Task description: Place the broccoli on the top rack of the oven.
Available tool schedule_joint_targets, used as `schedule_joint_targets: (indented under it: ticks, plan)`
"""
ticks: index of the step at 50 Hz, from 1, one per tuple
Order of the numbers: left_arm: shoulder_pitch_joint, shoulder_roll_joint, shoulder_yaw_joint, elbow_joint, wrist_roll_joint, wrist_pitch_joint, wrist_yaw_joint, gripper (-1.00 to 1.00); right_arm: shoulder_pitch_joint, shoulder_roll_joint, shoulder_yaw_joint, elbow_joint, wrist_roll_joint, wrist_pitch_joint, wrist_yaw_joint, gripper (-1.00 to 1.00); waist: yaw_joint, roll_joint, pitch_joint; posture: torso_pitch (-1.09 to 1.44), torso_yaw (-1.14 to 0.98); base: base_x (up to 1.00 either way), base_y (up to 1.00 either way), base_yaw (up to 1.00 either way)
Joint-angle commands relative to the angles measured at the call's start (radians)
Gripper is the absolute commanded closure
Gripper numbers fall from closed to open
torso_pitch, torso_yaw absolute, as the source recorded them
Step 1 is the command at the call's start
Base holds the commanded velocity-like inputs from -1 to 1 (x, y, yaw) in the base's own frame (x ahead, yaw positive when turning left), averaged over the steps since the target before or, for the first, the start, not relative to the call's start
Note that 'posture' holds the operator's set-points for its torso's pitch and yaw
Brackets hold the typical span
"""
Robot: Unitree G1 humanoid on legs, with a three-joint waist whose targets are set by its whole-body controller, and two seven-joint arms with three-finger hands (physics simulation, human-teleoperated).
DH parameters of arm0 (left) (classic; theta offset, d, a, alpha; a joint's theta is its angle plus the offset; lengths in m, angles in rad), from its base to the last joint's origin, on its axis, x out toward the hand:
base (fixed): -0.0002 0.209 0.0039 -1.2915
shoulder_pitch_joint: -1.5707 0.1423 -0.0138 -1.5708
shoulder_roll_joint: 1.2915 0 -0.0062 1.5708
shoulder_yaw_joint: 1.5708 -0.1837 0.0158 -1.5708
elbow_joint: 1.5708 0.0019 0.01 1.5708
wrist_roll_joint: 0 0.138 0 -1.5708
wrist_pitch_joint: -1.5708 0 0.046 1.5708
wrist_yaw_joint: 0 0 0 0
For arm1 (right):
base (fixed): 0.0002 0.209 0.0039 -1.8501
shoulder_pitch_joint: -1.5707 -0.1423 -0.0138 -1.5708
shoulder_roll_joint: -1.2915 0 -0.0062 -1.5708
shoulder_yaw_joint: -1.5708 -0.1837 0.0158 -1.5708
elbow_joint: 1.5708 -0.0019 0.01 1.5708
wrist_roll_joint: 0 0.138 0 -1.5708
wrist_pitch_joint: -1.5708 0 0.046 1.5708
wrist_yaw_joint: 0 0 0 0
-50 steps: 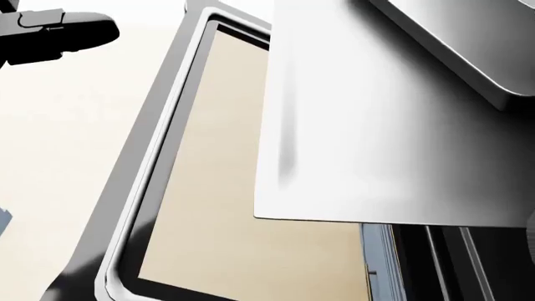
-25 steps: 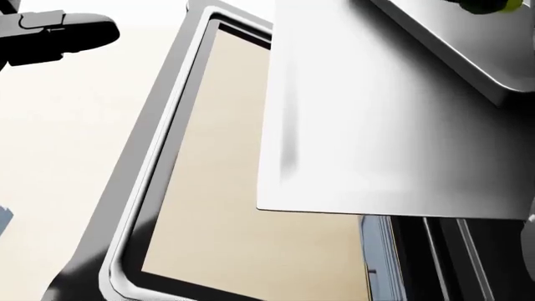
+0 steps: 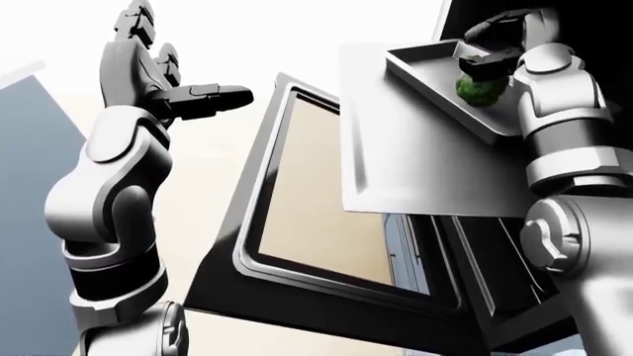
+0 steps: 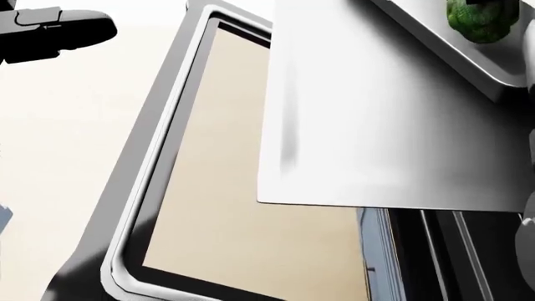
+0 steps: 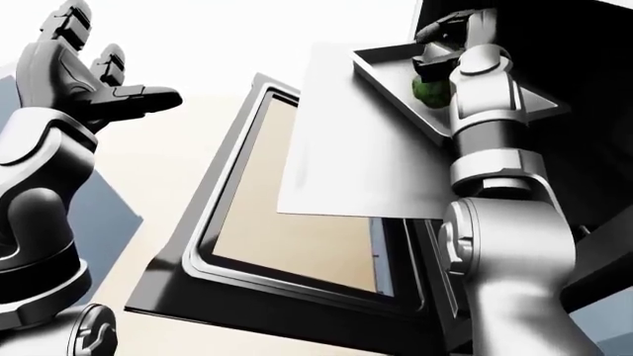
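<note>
The green broccoli point(image 3: 481, 89) hangs just over a shallow grey tray point(image 3: 421, 70) that sticks out of the oven at the top right of the left-eye view. My right hand point(image 3: 487, 68) is shut on the broccoli, its dark fingers point(image 3: 495, 30) curled over the top of it. In the head view the broccoli point(image 4: 476, 20) shows at the top right corner above the tray's rim point(image 4: 456, 53). My left hand point(image 3: 173, 81) is raised at the upper left, open and holding nothing. Whether the broccoli touches the tray I cannot tell.
The oven door point(image 3: 317, 222) hangs open below, its window in a silver frame. A flat pale sheet point(image 3: 415, 163) juts out under the tray. The dark oven cavity point(image 5: 594, 111) lies at the right, behind my right arm point(image 5: 495, 245).
The broccoli has come down into the head view's top right corner, over the tray. The left hand and the oven door have barely shifted.
</note>
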Motion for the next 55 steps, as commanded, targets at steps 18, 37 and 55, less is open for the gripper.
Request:
schedule_joint_targets:
  ticks: [18,37,55]
  plan:
    - [-0.030,0.010,0.007,-0.019,0.005,-0.036,-0.005,-1.00,-0.152,0.028,-0.004,-0.060,0.032,0.068,0.058,-1.00,0.000,0.002,-0.031,0.00,0.00,0.00,0.00,0.00]
    - [-0.033,0.015,0.011,-0.025,-0.002,-0.027,0.002,-1.00,-0.212,0.138,0.030,-0.331,0.136,0.370,0.113,-1.00,0.000,0.009,-0.025,0.00,0.00,0.00,0.00,0.00]
    - [-0.271,0.130,-0.016,0.278,0.059,-0.038,-0.070,-1.00,-0.078,0.230,0.095,-0.903,0.093,0.743,0.173,-1.00,0.004,0.011,-0.014,0.00,0.00,0.00,0.00,0.00]
